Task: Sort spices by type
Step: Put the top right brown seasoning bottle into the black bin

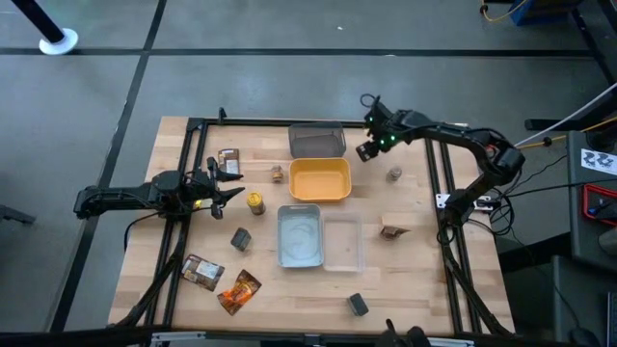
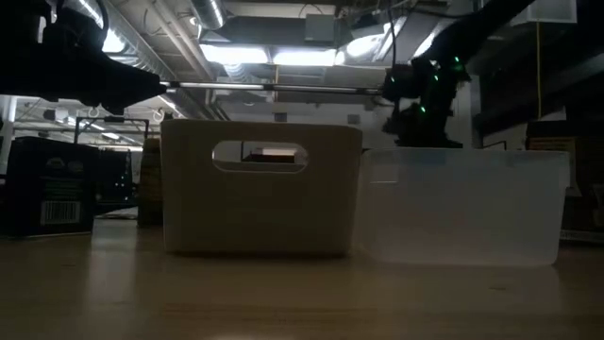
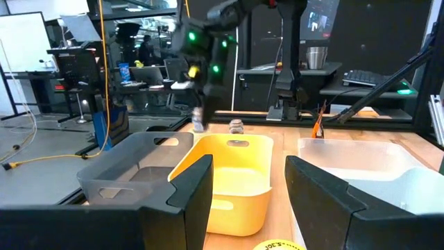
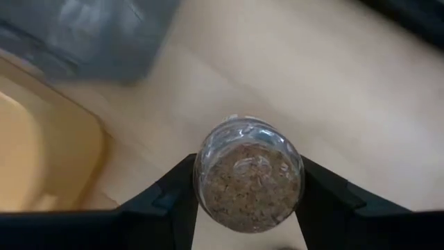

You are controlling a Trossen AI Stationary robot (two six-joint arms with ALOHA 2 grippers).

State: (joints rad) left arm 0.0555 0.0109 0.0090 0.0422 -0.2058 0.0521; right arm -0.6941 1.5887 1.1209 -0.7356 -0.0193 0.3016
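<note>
Small round clear jar of brown spice [image 4: 248,182] clamped between right gripper [image 1: 367,151] fingers, just beside yellow plastic tray [image 1: 319,180]; left gripper [image 3: 244,201] open, farther off

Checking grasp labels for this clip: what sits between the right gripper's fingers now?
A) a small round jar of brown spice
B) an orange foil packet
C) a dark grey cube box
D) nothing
A: the right wrist view shows the right gripper with its fingers closed on either side of a small round jar of brown spice, above the wooden table.
</note>
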